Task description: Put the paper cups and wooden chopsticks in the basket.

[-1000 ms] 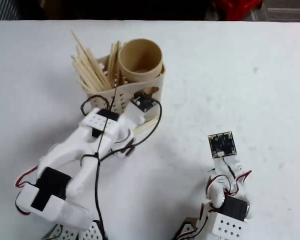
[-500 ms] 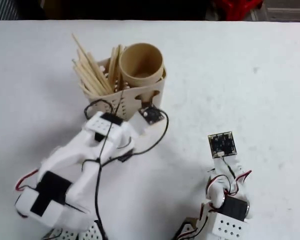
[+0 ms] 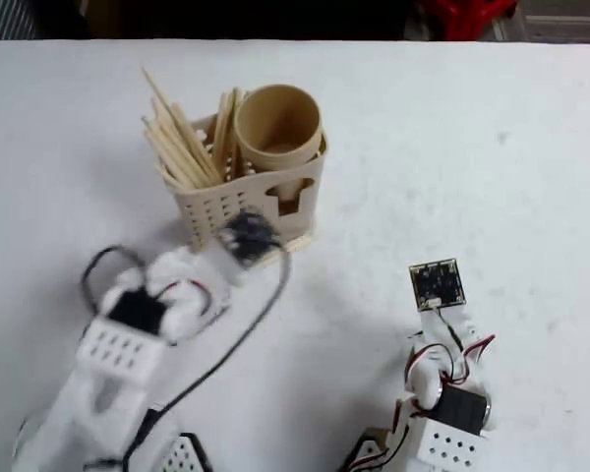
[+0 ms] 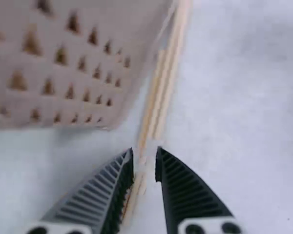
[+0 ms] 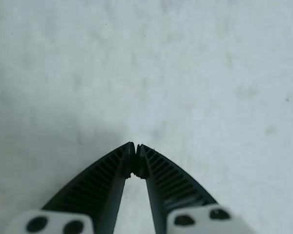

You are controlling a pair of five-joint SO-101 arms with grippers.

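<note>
1. The loose wooden chopsticks (image 4: 167,78) lay flat along the foot of the basket (image 4: 63,63), their long axis running straight away from the left gripper (image 4: 144,158).
2. Its jaws stood slightly parted, straddling the near end.
3. The right gripper (image 5: 135,161) was clenched on nothing, well apart.

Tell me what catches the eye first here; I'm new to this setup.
A beige basket stands left of centre on the table, holding wooden chopsticks and a paper cup. Stray chopsticks lie along its base, the left gripper open at their near end.
</note>
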